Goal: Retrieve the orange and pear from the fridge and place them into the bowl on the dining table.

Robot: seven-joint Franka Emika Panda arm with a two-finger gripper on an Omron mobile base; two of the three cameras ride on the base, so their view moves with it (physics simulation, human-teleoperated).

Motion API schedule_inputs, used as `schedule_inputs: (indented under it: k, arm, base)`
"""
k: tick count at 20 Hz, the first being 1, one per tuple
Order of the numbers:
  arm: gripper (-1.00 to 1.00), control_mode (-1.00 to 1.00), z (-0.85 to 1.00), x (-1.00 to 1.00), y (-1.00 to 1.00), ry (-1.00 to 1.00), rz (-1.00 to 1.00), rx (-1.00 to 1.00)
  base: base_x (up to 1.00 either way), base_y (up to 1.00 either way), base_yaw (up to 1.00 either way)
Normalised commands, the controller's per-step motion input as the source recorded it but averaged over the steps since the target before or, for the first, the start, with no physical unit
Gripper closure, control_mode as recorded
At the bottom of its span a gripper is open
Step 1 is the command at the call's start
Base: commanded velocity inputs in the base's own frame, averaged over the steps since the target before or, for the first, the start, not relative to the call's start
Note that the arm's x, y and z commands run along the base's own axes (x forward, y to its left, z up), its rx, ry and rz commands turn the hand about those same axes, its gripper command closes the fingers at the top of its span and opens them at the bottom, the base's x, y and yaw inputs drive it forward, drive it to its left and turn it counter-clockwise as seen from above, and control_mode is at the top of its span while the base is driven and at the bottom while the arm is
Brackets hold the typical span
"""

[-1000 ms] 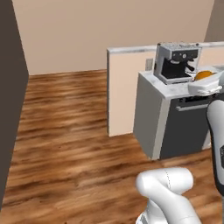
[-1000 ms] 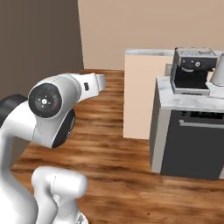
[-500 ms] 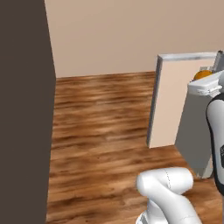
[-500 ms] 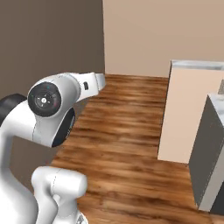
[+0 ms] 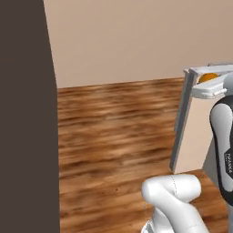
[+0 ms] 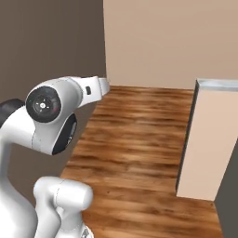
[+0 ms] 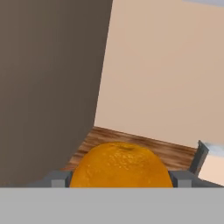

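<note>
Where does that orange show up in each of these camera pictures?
Left base view: the orange peeks out at the far right edge, upper part, above the arm.
Right base view: I cannot find it.
Hand view: bottom centre, large, gripped between the two dark fingers of the gripper.
Shared landmark: the wooden floor meeting the beige wall.
</note>
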Motion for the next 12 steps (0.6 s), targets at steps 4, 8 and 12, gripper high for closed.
schedule_inputs:
  k: [4,8,12]
  arm:
    - [1.0,1.0,0.0,0.0,0.0,0.0,0.0,0.0]
    - [1.0,1.0,0.0,0.0,0.0,0.0,0.0,0.0]
    - [1.0,1.0,0.0,0.0,0.0,0.0,0.0,0.0]
  base:
    - [1.0,0.12,-0.23]
    - [1.0,0.19,-0.24]
    - [1.0,0.29,-0.25]
